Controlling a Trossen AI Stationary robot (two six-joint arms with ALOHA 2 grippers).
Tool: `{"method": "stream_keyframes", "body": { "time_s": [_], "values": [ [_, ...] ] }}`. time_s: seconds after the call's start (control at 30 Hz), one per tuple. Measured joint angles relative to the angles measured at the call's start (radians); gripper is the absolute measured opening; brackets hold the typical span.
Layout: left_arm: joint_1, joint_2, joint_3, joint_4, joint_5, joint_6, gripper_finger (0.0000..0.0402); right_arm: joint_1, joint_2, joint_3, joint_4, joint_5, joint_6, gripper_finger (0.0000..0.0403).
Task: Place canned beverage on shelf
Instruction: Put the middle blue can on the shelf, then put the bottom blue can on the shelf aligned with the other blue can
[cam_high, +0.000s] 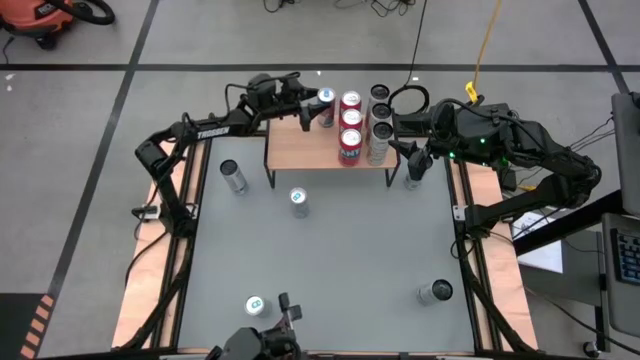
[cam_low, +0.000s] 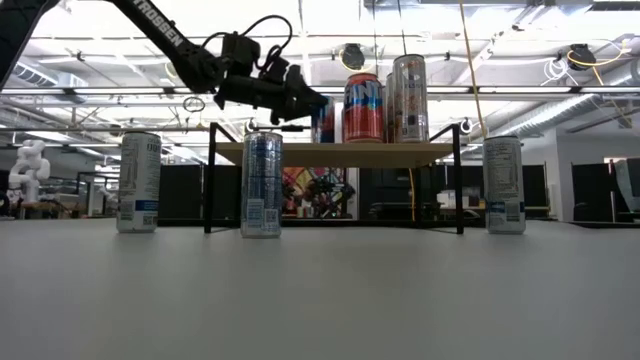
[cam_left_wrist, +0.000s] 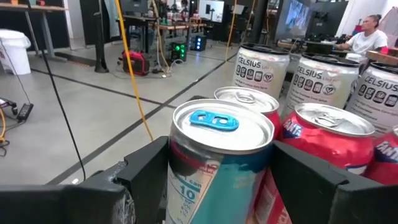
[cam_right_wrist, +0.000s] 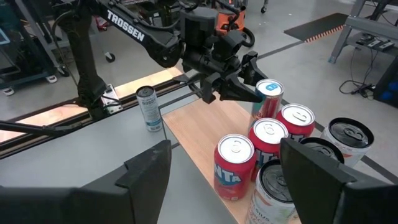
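While cylindrical can meets wooden shelf.

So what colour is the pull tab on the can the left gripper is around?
Blue, on a silver lid; the can shows best in the left wrist view.

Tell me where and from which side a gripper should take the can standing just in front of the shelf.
Probably the upper side wall of the upright can, fingers on opposite sides. It stands alone on the table, so a level approach from the open front looks safest; the shelf crowds its far side.
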Motion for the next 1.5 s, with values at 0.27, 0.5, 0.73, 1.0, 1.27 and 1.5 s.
{"method": "stream_keyframes", "body": {
  "time_s": [0.27,0.5,0.73,1.0,1.27,1.5],
  "values": [
    [0.001,-0.020,0.001,-0.024,0.021,-0.001,0.0270,0.000,0.000,0.000,0.000,0.000,-0.001,0.0263],
    [0.001,-0.022,0.001,-0.028,0.022,-0.001,0.0270,0.000,0.000,0.000,0.000,-0.003,0.002,0.0263],
    [0.001,-0.032,0.001,-0.032,0.004,-0.001,0.0290,0.000,0.000,0.000,0.000,-0.025,0.007,0.0263],
    [0.000,-0.087,0.001,-0.057,0.016,-0.001,0.0348,0.000,0.000,0.000,0.000,-0.025,0.007,0.0263],
    [-0.008,-0.234,0.001,-0.165,-0.042,-0.001,0.0352,0.000,0.000,0.000,0.000,-0.021,0.007,0.0263],
    [-0.098,-0.397,0.001,-0.384,-0.042,-0.001,0.0352,0.000,0.000,0.000,-0.003,-0.018,-0.021,0.0263]
  ]
}}
